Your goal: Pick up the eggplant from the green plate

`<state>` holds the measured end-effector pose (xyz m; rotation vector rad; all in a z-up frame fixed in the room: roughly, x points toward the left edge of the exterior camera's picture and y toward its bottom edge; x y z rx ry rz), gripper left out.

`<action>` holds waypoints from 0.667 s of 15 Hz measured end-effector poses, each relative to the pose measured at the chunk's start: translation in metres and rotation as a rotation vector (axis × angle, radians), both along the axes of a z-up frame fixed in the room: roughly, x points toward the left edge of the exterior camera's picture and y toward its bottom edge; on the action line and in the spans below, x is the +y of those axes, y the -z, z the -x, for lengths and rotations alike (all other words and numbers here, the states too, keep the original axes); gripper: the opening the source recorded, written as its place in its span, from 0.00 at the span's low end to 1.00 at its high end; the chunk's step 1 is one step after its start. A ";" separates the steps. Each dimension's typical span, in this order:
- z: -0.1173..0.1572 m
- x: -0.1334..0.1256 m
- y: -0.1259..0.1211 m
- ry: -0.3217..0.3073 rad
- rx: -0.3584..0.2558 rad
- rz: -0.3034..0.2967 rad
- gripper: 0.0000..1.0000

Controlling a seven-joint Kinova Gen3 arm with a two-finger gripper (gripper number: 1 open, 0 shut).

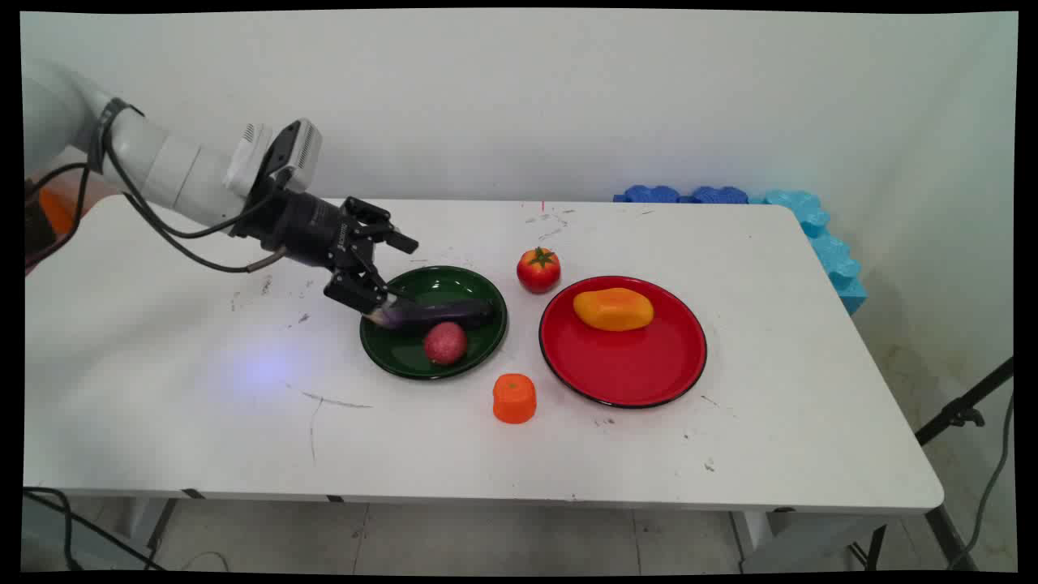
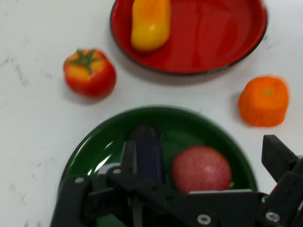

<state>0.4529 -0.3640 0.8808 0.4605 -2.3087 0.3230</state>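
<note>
Gripper [image 1: 381, 280]: black, two-finger, well above the left rim of the green plate [image 1: 478, 345]; jaws spread wide, holding nothing, one finger above the stem end of the eggplant [image 1: 442, 313].

Eggplant: dark purple, lying across the green plate, stem end to the left.

Red round fruit [image 1: 445, 342]: pinkish-red, on the green plate, just near of the eggplant.

Tomato [image 1: 538, 269]: red with green calyx, on the surface, between the two plates on their far side.

Red plate [image 1: 624, 365]: right of the green plate, apart from it, carrying a yellow-orange mango [image 1: 613, 309] at its far side.

Orange fruit [image 1: 514, 398]: on the surface, near of the gap between the plates.

Surface [image 1: 203, 405]: white, scuffed.

Blue foam pieces [image 1: 811, 227]: along the far right edge.
</note>
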 end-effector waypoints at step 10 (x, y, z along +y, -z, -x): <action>-0.008 -0.040 0.037 0.036 -0.155 -0.027 1.00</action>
